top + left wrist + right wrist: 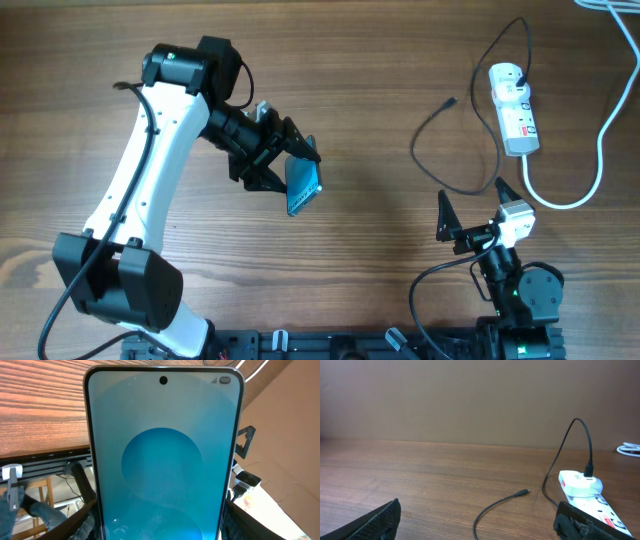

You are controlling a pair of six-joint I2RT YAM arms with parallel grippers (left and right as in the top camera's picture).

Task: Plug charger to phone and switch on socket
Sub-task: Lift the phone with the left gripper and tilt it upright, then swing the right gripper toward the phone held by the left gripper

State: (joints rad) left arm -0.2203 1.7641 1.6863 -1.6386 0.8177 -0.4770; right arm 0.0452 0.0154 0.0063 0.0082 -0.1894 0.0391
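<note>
My left gripper (292, 172) is shut on the phone (303, 187), holding it lifted and tilted above the table's middle left. In the left wrist view the teal screen of the phone (162, 455) fills the frame between the fingers. The charger (432, 150) is a thin black cable looping on the table at the right, its plug tip (452, 101) free; it also shows in the right wrist view (522, 493). The socket (514, 108) is a white power strip at the far right, also in the right wrist view (587, 491). My right gripper (470, 207) is open and empty, near the front right.
A thicker white power cord (600, 130) curves from the socket to the table's right edge. A white plug adapter (581, 483) sits in the socket.
</note>
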